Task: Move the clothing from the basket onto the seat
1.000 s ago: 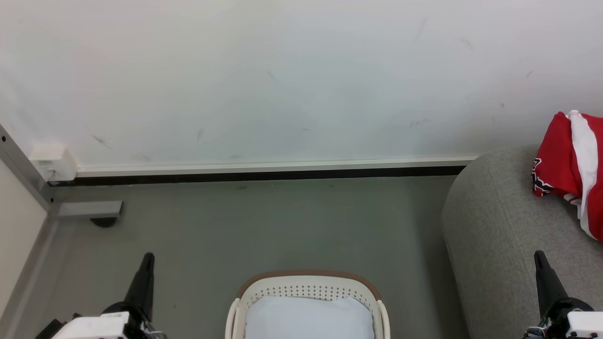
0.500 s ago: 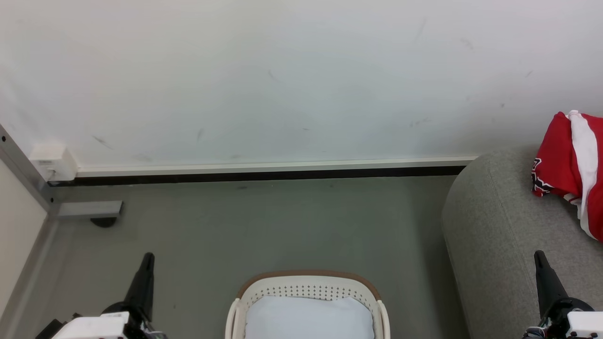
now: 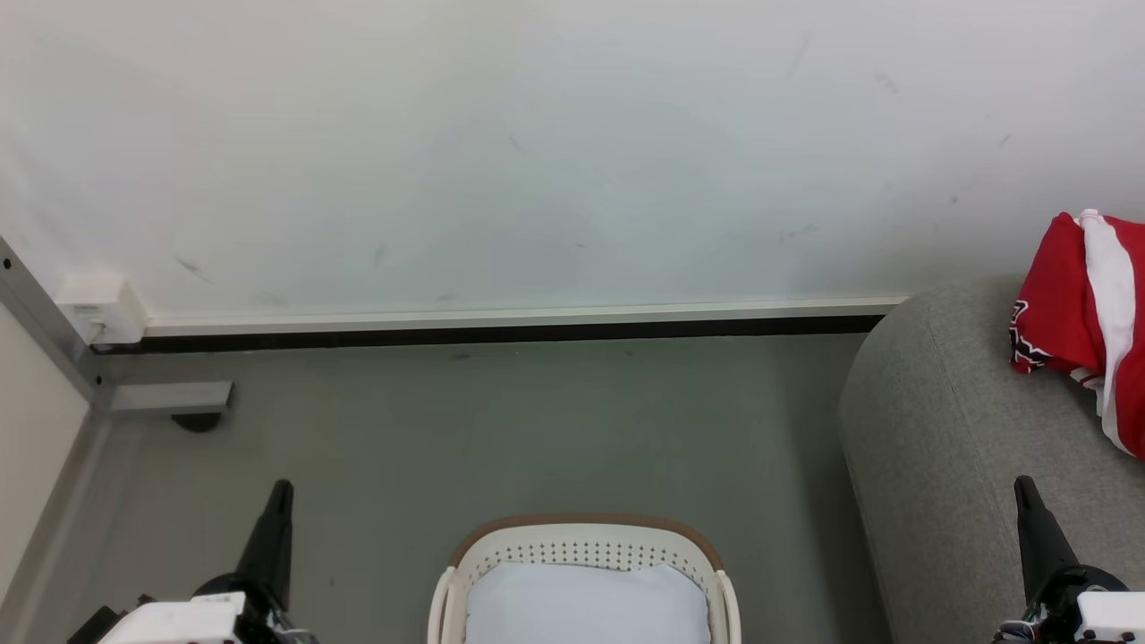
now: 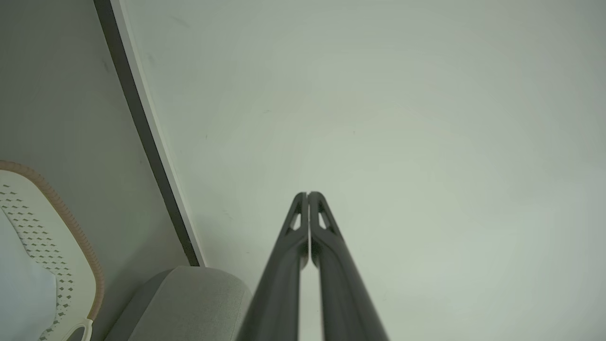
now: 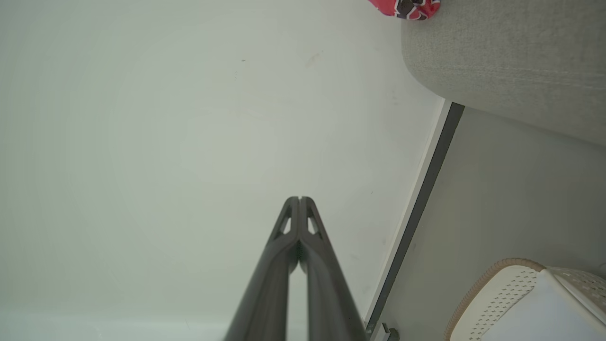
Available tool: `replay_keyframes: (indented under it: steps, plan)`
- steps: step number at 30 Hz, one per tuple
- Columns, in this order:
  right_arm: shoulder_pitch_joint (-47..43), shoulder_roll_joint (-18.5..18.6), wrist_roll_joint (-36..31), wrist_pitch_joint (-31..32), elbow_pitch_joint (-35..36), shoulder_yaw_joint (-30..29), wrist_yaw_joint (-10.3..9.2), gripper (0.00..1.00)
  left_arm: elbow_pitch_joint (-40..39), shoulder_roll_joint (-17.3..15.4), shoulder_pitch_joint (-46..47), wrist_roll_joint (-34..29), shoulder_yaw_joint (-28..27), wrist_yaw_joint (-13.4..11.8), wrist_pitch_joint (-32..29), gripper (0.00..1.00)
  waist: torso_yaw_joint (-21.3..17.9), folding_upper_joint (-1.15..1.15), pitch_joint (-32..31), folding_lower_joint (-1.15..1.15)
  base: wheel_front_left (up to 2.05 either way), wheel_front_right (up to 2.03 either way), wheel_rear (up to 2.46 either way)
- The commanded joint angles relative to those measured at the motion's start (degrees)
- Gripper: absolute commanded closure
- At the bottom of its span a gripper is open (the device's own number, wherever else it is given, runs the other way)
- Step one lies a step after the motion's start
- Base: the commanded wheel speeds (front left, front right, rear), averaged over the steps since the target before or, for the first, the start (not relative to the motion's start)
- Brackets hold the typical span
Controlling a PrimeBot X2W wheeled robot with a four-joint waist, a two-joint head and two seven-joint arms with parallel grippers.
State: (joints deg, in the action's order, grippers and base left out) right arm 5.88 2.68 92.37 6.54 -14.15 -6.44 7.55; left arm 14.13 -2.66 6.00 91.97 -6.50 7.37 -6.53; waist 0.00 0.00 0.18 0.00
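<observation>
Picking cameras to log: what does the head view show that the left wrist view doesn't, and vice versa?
Head adds: red clothing lying on the seat, a wall box, the right jaws. Left wrist adds: that the left jaws are shut, tip to tip. Both: basket with a pale cloth in it, seat corner, baseboard.

Two grippers (image 3: 281,487) (image 3: 1022,483), one basket (image 3: 586,521), one seat (image 3: 939,429) — one red clothing heap (image 3: 1060,295)

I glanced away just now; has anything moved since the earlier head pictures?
Nothing visibly changed. The left gripper and right gripper stay shut and low, the red garment lies on the grey seat, and the pale cloth sits in the basket.
</observation>
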Motion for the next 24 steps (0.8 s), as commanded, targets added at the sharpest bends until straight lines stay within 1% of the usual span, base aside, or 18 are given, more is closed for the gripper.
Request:
replay_keyframes:
  steps: [1,24]
  plan:
    - [0.7,0.4,0.1,0.2,0.3,-0.2,-0.12,1.00,-0.1,-0.4,0.5,0.8,-0.2,0.2,-0.2,1.00,0.0,0.00,0.0,0.00,0.00,0.00,0.00]
    - [0.7,0.4,0.1,0.2,0.3,-0.2,-0.12,1.00,-0.2,-0.4,0.5,0.8,-0.1,0.2,-0.2,1.00,0.0,0.00,0.0,0.00,0.00,0.00,0.00]
